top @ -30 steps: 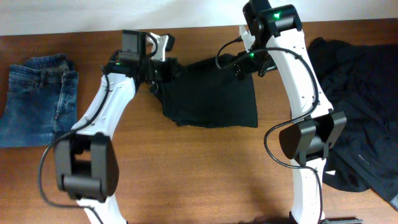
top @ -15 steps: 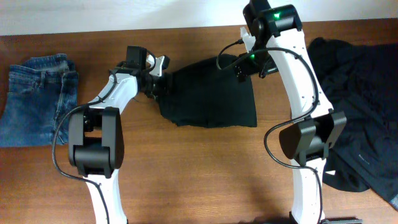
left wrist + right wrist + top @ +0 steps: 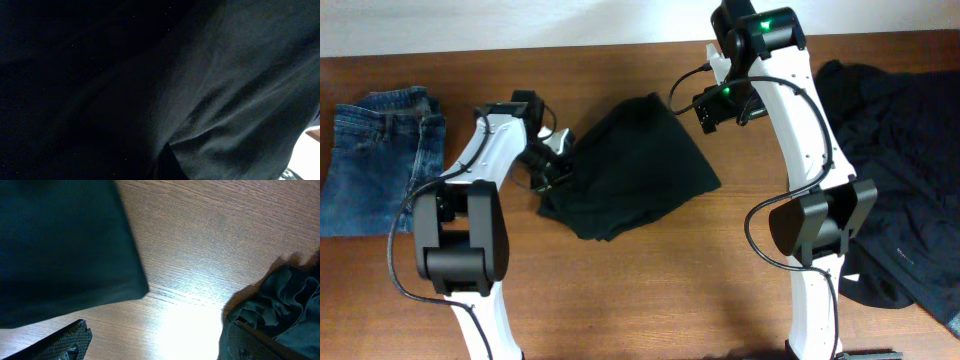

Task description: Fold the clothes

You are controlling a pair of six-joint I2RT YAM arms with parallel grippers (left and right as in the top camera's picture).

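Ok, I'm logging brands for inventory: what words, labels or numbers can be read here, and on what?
None legible.
The black pile at the right has a faint pale mark, too small to read.
The jeans and the black garment mid-table show no text.

Flat black garment [image 3: 60,245]: fills the upper left and lies smooth on the table, with a straight right edge and a corner pointing to the middle.
Table [image 3: 210,235]: brown wood with slanted grain; light reflects brightly low in the middle.
Crumpled dark garment [image 3: 282,297]: wrinkled, at the lower right, apart from the flat one with bare wood between.
Right gripper [image 3: 157,342]: jaws spread wide, with only bare wood between them.
Fingers [image 3: 70,339]: textured pads at the bottom edge. One is just under the flat garment's edge, the other in front of the crumpled one. Contact is unclear.
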